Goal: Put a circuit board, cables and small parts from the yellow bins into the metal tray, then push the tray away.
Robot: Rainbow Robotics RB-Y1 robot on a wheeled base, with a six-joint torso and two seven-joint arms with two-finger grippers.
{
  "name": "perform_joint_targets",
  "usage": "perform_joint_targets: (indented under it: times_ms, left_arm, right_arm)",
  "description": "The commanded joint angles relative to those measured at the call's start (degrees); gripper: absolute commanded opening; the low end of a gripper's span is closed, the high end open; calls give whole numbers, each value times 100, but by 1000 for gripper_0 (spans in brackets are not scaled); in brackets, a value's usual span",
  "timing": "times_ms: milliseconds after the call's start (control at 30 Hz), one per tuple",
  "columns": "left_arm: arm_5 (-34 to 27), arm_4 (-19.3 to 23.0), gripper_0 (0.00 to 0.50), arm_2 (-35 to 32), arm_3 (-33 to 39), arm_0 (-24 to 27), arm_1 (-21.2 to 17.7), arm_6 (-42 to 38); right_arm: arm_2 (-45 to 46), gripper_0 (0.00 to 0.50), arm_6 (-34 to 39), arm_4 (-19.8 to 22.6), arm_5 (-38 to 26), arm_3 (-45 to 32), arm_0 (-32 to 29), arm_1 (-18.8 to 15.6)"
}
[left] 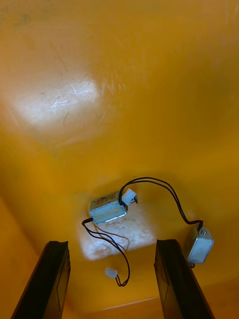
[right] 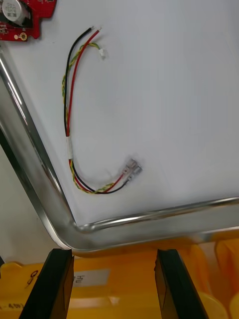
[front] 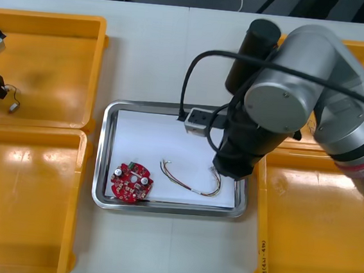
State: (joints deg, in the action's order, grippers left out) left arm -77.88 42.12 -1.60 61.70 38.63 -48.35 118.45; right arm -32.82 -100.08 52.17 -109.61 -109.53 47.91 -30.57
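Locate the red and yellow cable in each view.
Front view: the red and yellow cable lies in the metal tray, in its right half, toward the robot's edge.
Right wrist view: the cable curves over the tray's white floor, beyond the open right gripper.
Left wrist view: this one looks into a yellow bin at small metal parts instead.
Shared landmark: the red circuit board lying near the cable.

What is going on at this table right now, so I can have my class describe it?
A two-armed robot is filling the metal tray from yellow bins. A red circuit board and a red and yellow cable lie on the tray's white inside. The right gripper hangs open by the tray's near right corner, the cable lying free beyond it. The left gripper is open over the far left yellow bin, above two small metal parts with black wires, neither gripped.
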Motion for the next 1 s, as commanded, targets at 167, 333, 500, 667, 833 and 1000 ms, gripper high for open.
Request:
perform_joint_targets:
  times_ms: [167,333,500,667,833,1000]
  left_arm:
    - [168,60,500,45,35,-58,-184,301]
    - [299,60,500,45,44,-49,-113,284]
    - [449,-10,500,45,35,-49,18,257]
    - [510,-81,500,54,35,-49,98,222]
    - [625,-134,500,45,-88,-49,177,213]
    - [660,-151,500,54,-158,-49,203,213]
  right_arm:
    - [725,476,50,786,-39,-209,518,-907]
    - [944,476,85,1049,-39,-157,518,-1258]
    - [1129,476,111,1172,-39,-7,518,-1592]
    - [1261,476,164,1049,-39,274,518,-1706]
    - [1489,476,208,882,-39,749,509,-1733]
    - [1656,474,261,504,-39,1223,509,-1733]
